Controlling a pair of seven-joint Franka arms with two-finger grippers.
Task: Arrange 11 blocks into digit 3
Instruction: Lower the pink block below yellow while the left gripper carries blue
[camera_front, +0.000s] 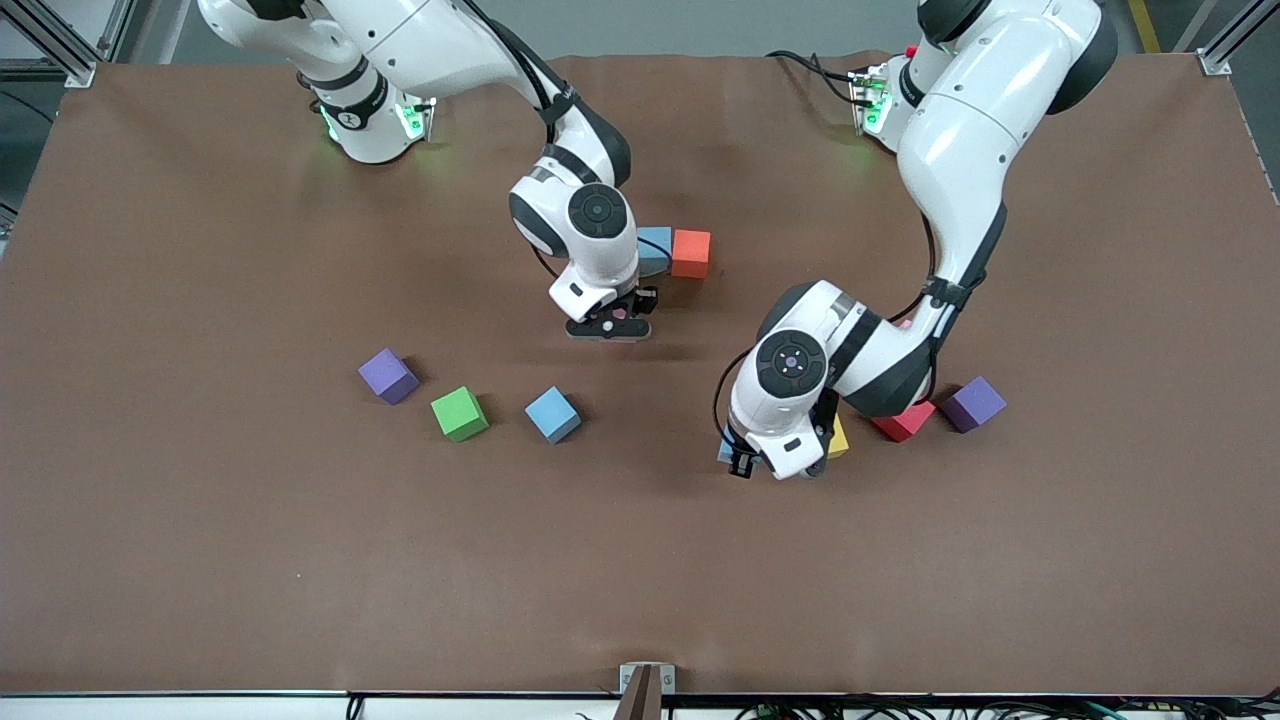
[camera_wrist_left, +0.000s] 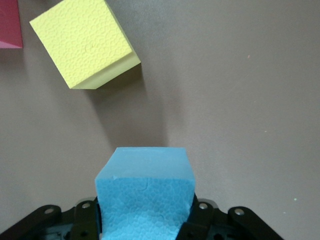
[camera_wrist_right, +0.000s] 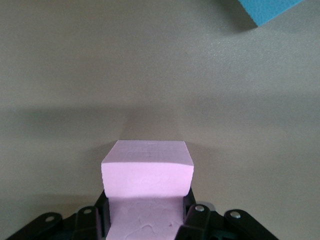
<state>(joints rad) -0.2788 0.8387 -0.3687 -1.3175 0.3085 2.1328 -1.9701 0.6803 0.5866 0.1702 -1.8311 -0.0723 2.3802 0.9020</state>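
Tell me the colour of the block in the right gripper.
Pink block, clearest in the right wrist view.

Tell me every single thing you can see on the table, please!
Light blue blocks: three; one loose beside the green one, one touching the orange one, one in the left gripper.
Orange block: one, near the table's middle.
Green block: one, between a purple cube and a light blue block.
Purple cubes: two; one beside the green block, one beside the red block.
Red block: one, partly under the left arm.
Yellow block: one, by the left gripper.
Pink block: one, in the right gripper.
Table: one, brown.
Left gripper: shut on a light blue block.
Right gripper: shut on the pink block.
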